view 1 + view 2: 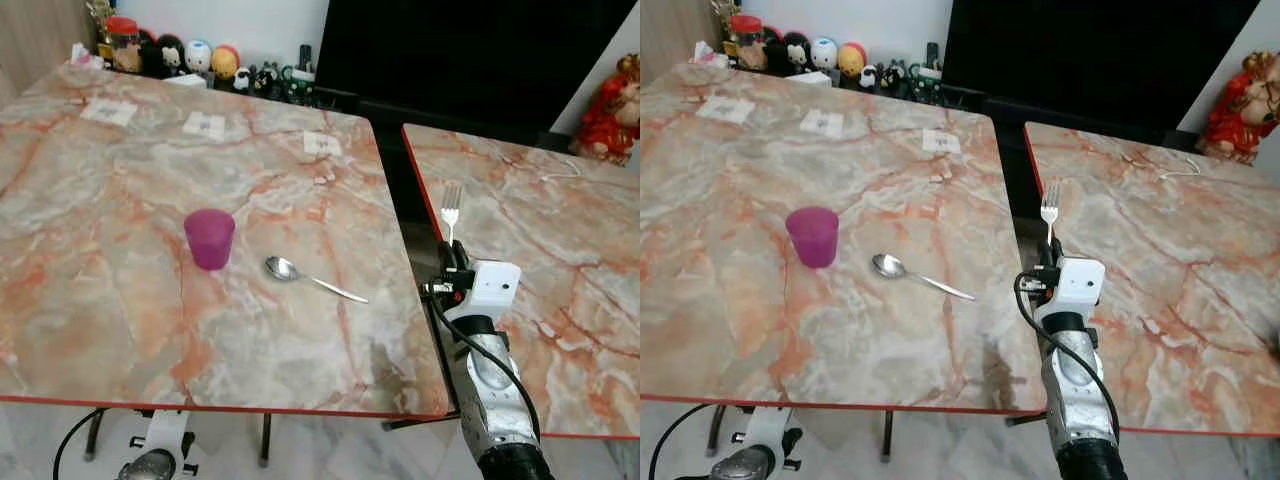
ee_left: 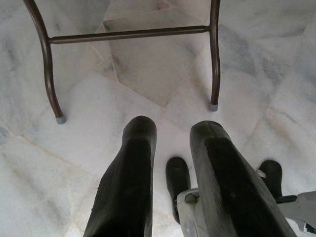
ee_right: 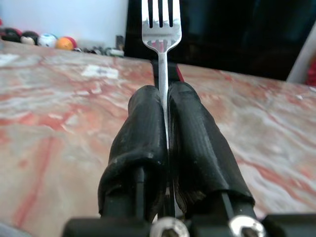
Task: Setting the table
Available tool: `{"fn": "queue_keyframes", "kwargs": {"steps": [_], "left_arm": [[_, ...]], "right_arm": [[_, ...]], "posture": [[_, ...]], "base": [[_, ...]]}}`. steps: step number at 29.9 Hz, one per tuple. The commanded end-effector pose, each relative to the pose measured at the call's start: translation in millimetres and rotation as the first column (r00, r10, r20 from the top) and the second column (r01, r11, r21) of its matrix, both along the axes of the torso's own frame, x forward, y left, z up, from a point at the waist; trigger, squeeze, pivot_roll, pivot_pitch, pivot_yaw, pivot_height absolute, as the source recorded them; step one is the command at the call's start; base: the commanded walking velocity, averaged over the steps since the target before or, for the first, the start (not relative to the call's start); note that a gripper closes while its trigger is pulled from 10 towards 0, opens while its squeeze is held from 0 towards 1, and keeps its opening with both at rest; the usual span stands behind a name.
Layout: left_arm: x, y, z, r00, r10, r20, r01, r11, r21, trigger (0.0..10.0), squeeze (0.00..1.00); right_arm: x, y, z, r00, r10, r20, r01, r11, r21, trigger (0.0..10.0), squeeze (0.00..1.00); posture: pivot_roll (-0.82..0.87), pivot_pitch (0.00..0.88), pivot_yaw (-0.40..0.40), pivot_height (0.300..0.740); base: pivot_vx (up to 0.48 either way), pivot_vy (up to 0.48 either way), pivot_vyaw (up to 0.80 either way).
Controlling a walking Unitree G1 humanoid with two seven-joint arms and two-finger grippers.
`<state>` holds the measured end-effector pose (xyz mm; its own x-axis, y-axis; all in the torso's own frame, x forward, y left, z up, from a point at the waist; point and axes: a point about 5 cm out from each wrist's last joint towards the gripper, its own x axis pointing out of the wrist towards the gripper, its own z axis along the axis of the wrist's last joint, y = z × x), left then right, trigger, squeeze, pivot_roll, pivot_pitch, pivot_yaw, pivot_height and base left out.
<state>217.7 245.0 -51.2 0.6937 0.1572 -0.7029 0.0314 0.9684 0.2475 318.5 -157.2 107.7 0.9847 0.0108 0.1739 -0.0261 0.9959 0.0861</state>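
My right gripper (image 1: 455, 258) is shut on the handle of a silver fork (image 1: 451, 205), tines up. It hovers over the gap between the two marble tables, at the inner edge of the right table (image 1: 560, 260). In the right wrist view the fork (image 3: 161, 24) sticks out between the closed fingers (image 3: 143, 123). A purple cup (image 1: 209, 238) stands upright on the left table (image 1: 100, 300), with a silver spoon (image 1: 312, 279) lying just right of it. My left gripper (image 2: 170, 128) hangs open below the table's front edge, over the floor.
Small toys and jars (image 1: 190, 58) line the left table's far edge, with three paper cards (image 1: 205, 125) in front of them. A red figurine (image 1: 612, 115) stands at the far right. A dark screen (image 1: 470, 50) is behind. Metal table legs (image 2: 212, 59) stand on the marble floor.
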Motion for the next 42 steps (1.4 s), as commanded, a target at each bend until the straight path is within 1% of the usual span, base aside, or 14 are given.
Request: {"fn": "queue_keyframes", "kwargs": {"steps": [1,4,10,16,26,42], "left_arm": [[-2.1,-6.2,-4,1.0,-0.013,-0.026,0.013,1.0,-0.008,10.0,0.0],[-1.6,-6.1,-3,1.0,-0.017,-0.025,0.017,1.0,-0.006,10.0,0.0],[-0.7,-2.8,-2,1.0,0.0,-0.02,0.0,1.0,0.0,10.0,0.0],[-1.4,-0.7,-2,1.0,-0.001,-0.02,0.001,1.0,0.004,10.0,0.0],[-4.3,3.2,-2,1.0,-0.001,-0.025,0.001,1.0,0.011,10.0,0.0],[-6.6,6.1,-2,0.999,-0.016,-0.035,0.017,1.0,0.019,10.0,0.0]], "right_arm": [[3.2,-12.6,3,0.999,-0.033,0.007,0.033,0.999,0.0,10.0,0.0],[3.5,-12.6,3,0.999,-0.032,0.007,0.032,0.999,0.001,10.0,0.0],[1.9,-9.9,-4,1.0,-0.02,-0.012,0.02,1.0,0.003,10.0,0.0],[4.0,-6.2,-2,1.0,-0.014,-0.004,0.014,1.0,0.01,10.0,0.0],[-1.0,-8.8,-9,1.0,-0.027,-0.014,0.028,1.0,0.012,10.0,0.0],[-5.5,-8.9,-12,0.999,-0.048,-0.015,0.048,0.999,0.023,10.0,0.0]], "posture": [[0.4,0.0,-0.29,0.74],[0.4,0.0,-0.29,0.74],[0.43,0.0,-0.309,0.74],[0.43,0.0,-0.299,0.74],[0.42,0.0,-0.283,0.74],[0.4,0.0,-0.254,0.74]], "base": [[0.0,0.0,0.0],[0.0,0.0,0.0],[0.0,0.0,0.0],[0.0,0.0,0.0],[0.0,0.0,0.0],[0.0,0.0,0.0]]}}
